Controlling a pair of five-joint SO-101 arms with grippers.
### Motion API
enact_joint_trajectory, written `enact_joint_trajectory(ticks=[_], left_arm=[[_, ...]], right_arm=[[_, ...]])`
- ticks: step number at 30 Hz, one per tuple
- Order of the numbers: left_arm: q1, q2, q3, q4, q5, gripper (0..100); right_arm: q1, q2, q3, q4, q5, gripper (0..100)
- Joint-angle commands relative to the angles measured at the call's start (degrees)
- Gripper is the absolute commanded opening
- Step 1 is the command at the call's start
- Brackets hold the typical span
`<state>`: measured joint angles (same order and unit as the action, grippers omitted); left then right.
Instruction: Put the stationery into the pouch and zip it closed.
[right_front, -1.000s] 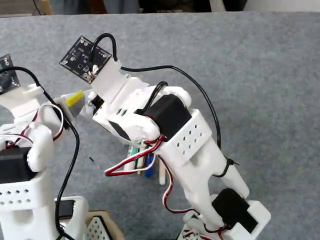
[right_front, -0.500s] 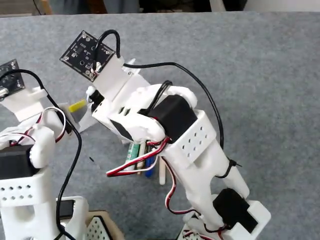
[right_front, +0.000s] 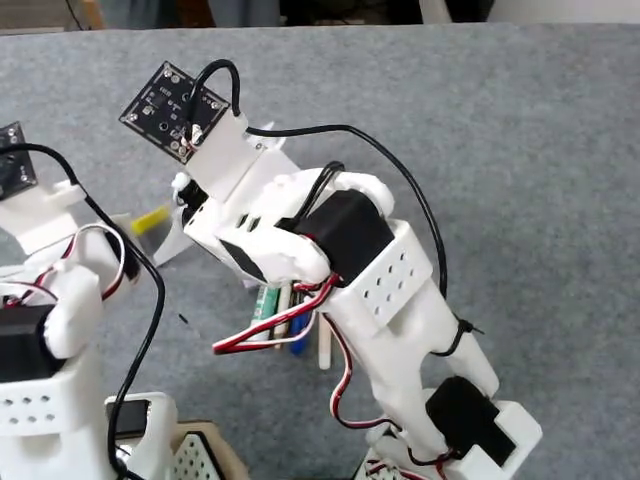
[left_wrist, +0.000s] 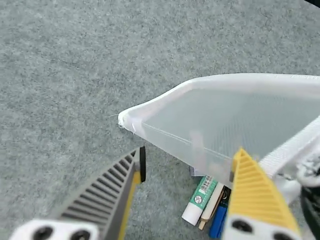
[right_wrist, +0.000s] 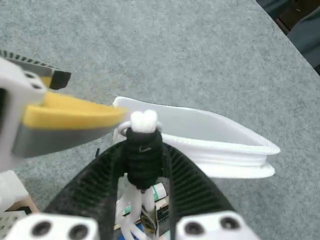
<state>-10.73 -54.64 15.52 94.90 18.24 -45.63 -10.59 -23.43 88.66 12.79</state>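
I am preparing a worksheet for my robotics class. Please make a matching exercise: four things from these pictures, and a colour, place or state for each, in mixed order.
Things:
1. pouch
2. stationery
3. left tool
4. right tool

Descriptions:
A. shut on the pull cord
B. translucent white
C. on the table, outside the pouch
D. open

Pairs: 1-B, 2-C, 3-D, 4-A

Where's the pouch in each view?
High: pouch corner peeks from under the right arm's wrist.
Left wrist: pouch edge just beyond left gripper.
Right wrist: pouch just past right gripper, shut on zip pull.
Landmark: stationery pile.
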Motion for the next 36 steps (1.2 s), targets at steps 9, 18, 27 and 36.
enact_joint_trajectory(ticks=[9,18,27,36], left_arm=[[6.2,-0.2,-4.6,5.0,0.4,29],[10.1,-0.1,-5.2,4.4,0.4,29],[10.1,-0.4,-9.2,4.1,3.3,29],[9.7,-0.4,-6.6,4.0,3.3,29]], right_arm=[[1.1,0.1,-2.7,-0.7,-0.1,1.2],[2.4,0.1,-3.1,0.8,-0.1,1.2],[3.7,0.0,-3.1,0.5,-0.1,1.2],[3.8,0.0,-3.1,0.5,-0.1,1.2]])
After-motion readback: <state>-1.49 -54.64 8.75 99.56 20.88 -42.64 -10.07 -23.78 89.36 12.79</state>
